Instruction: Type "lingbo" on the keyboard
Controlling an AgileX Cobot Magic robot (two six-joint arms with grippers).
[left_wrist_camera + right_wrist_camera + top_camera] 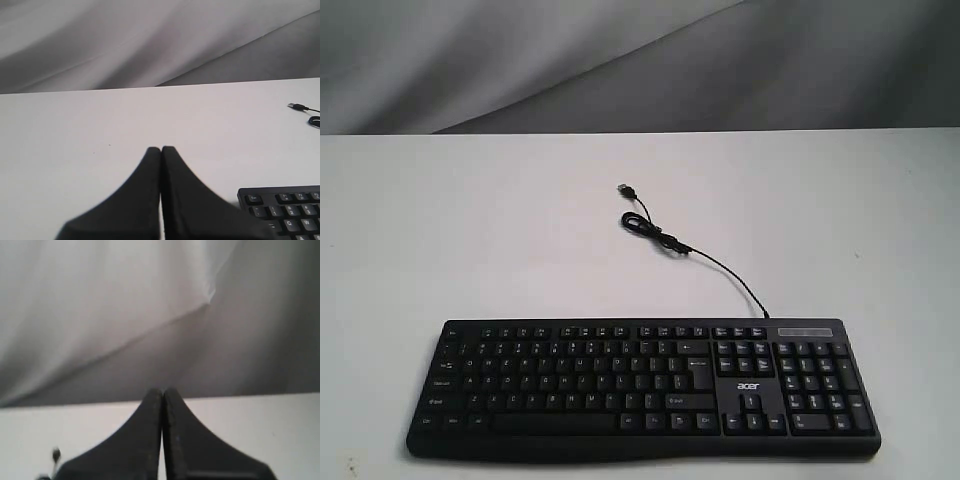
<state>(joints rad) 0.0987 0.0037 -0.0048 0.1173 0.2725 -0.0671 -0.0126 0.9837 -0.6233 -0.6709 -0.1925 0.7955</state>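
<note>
Keyboard [642, 385] untouched; left gripper [161, 150] near its corner, right gripper [163, 391] off it, both jaws pressed together. Risk: broad tips striking neighbouring keys, misspelling "lingbo".

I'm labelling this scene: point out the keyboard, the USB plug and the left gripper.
keyboard [640, 385]: exterior view, central keys.
USB plug [623, 188]: exterior view, plug body.
left gripper [161, 149]: left wrist view, between the shut fingertips.

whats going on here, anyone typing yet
Nothing is being typed yet. The black acer keyboard lies untouched on the white table, with its USB cable loose and unplugged behind it. Neither arm shows in the exterior view. The left hand is shut, beside the keyboard's corner. The right hand is shut too, with no keys in its view.
</note>
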